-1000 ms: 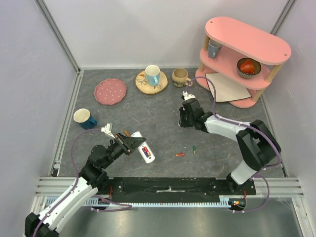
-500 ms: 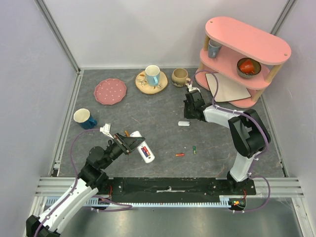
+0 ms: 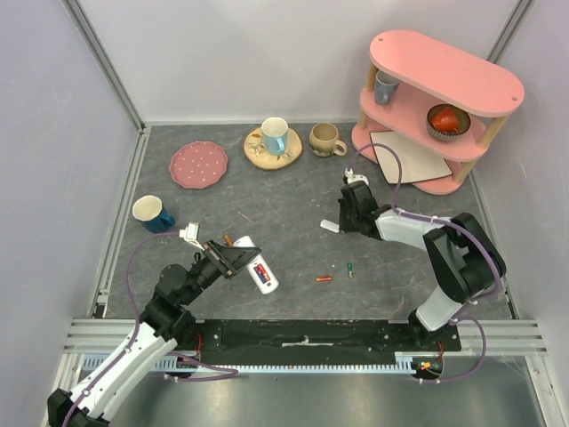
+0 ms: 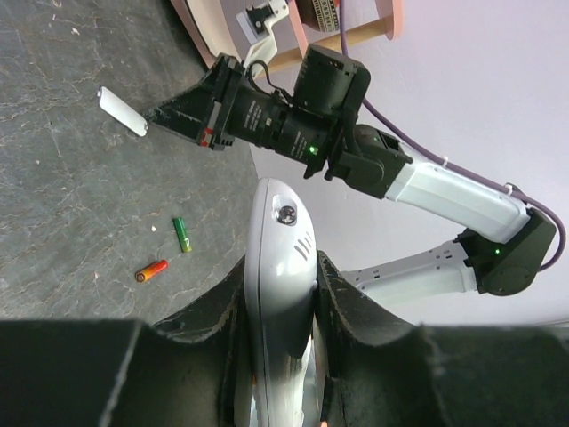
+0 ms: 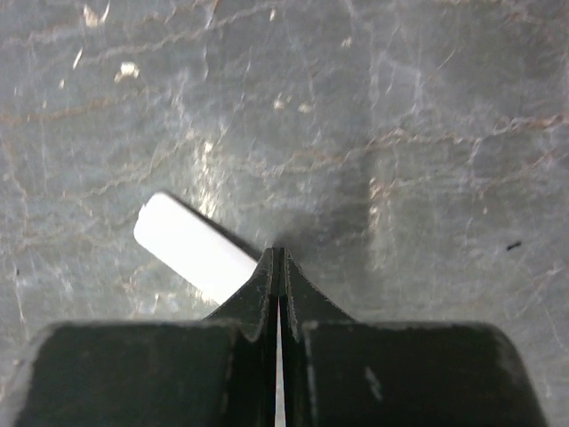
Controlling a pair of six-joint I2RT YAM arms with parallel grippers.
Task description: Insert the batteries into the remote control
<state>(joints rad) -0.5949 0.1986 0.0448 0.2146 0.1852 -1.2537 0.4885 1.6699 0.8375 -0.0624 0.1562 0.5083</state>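
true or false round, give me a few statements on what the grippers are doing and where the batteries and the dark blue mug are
1. The left gripper is clamped on the remote control. True.
2. The right gripper has its jaws wide open. False: they are shut together with nothing between them.
3. A green battery and a red-orange battery lie loose on the table. True.
4. The dark blue mug stands on the pink plate. False: it stands on the table, apart from the pink plate.
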